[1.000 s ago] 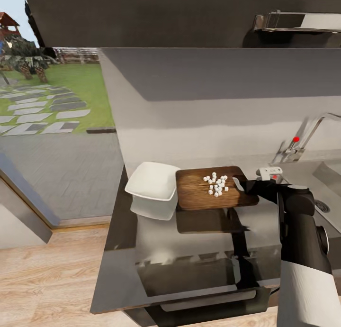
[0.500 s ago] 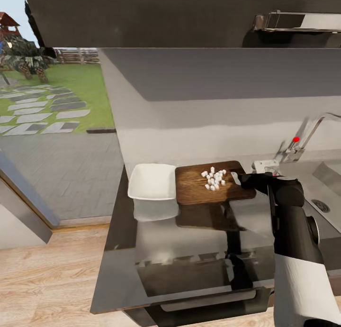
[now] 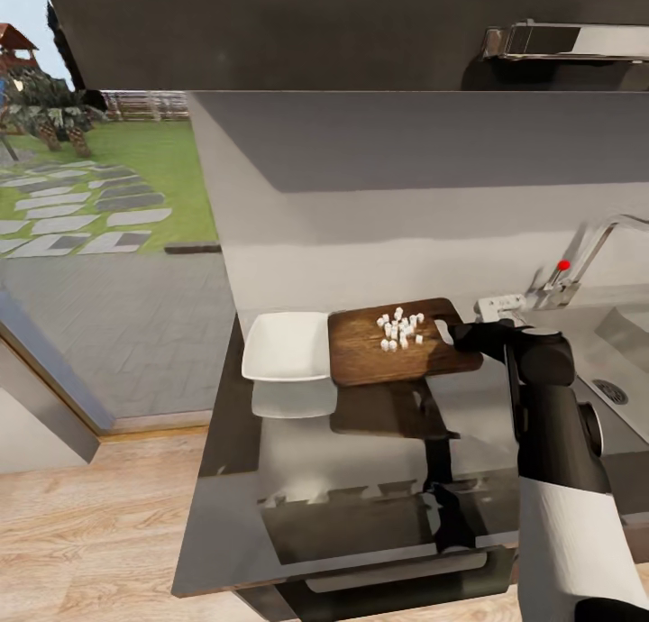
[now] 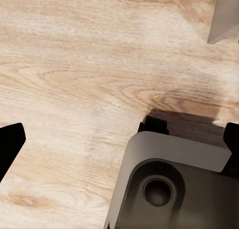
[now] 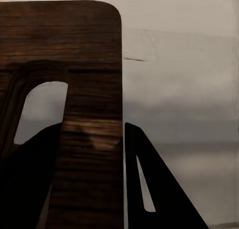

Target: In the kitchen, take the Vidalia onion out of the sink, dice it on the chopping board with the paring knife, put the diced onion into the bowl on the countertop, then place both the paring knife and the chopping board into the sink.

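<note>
The right gripper (image 3: pixel 458 335) clamps the handle end of the chopping board (image 3: pixel 361 356), and the board is lifted above the countertop (image 3: pixel 361 478). The diced onion (image 3: pixel 398 326) lies on the board, and the bowl (image 3: pixel 284 346) is just beside the board's other end. The left gripper (image 4: pixel 122 139) hangs over the wooden floor (image 4: pixel 74 64) with its fingers (image 4: pixel 10 142) spread apart and holding nothing.

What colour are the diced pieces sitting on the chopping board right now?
White: the diced onion lies as small cubes on the dark brown chopping board. Best seen in the head view.
</note>
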Robot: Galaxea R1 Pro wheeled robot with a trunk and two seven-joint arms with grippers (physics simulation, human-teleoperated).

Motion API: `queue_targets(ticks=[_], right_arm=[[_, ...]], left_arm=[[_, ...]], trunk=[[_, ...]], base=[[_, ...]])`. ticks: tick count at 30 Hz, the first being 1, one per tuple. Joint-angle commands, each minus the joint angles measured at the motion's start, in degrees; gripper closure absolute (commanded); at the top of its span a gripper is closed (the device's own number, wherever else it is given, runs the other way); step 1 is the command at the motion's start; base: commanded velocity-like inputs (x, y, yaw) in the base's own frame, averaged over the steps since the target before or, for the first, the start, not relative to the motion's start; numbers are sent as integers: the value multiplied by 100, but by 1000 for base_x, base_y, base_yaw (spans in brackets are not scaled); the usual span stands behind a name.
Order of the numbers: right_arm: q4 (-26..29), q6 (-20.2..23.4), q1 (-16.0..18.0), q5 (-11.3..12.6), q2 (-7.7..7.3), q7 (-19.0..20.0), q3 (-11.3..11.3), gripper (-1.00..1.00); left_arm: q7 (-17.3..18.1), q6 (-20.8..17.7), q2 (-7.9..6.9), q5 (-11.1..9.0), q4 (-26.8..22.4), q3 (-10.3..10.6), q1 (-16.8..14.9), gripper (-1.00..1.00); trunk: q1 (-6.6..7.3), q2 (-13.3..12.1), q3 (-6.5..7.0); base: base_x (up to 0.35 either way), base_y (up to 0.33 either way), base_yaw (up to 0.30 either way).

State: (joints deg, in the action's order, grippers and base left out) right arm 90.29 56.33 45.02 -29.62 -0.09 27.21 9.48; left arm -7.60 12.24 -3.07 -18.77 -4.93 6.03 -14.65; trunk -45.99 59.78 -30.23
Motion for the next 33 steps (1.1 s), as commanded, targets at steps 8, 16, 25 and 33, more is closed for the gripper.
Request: queue_targets(ticks=[8, 16, 25, 33], right_arm=[[6, 28, 228, -56, 178, 57, -7, 100], [7, 35, 376, -68, 365, 57, -7, 100], [6, 35, 436, -71, 437, 57, -55, 100], [-11, 38, 438, -64, 451, 13, -332, 100]], left_arm=[[-22, 15, 8, -39, 1, 50, -3, -100], [-22, 15, 8, -39, 1, 50, -3, -100], [-22, 14, 8, -39, 1, 50, -3, -100], [-22, 12, 8, -39, 1, 50, -3, -100]], trunk=[[0, 3, -5], [132, -237, 102], [329, -598, 264], [505, -919, 407]], base=[[0, 0, 0], [0, 0, 0], [0, 0, 0], [0, 0, 0]])
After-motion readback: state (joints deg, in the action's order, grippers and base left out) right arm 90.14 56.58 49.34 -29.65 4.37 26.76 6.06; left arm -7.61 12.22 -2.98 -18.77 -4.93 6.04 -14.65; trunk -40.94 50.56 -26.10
